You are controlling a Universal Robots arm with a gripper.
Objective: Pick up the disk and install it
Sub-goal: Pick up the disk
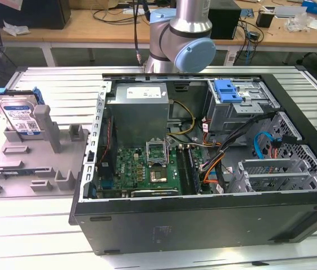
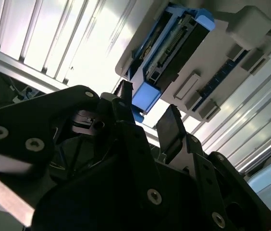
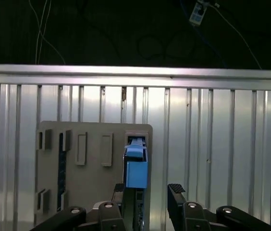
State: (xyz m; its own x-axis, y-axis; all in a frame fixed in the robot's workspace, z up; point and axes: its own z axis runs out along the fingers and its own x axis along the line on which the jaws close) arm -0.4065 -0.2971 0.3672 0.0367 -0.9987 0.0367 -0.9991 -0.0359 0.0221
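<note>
Ribbed aluminium counter (image 1: 46, 84) carries all the work items, with wooden benches (image 1: 91, 22) and loose cables behind it.

1. Computer case (image 1: 203, 219): lies on its side with the cover off, at the centre of the exterior view and extending to its right. The motherboard (image 1: 147, 169), the power supply (image 1: 139, 107) and a blue bracket (image 1: 229, 90) in the drive cage are exposed.

2. Grey fixture (image 1: 40, 163): lies flat on the counter, just beside the case, at the exterior view's left. Several upright posts rise from it.

3. Disk (image 1: 22, 115): stands on edge in the far corner of the fixture, leaning slightly, with its label facing the camera and its blue frame visible along the edges. It is outside the case and well apart from the drive cage. In both wrist views the disk (image 3: 135, 166) (image 2: 174, 48) appears edge-on, seated in a slot of the fixture (image 3: 92, 168).

4. Arm (image 1: 184, 39): its blue-capped joint rises behind the case at the top of the exterior view.

5. Gripper (image 3: 147, 188) (image 2: 147, 101): the two black fingers (image 3: 176, 192) are partly open and hold nothing. The disk lies beyond the fingertips, roughly in line with the gap and nearer one finger than the other. The fingertips stand clear of it.
</note>
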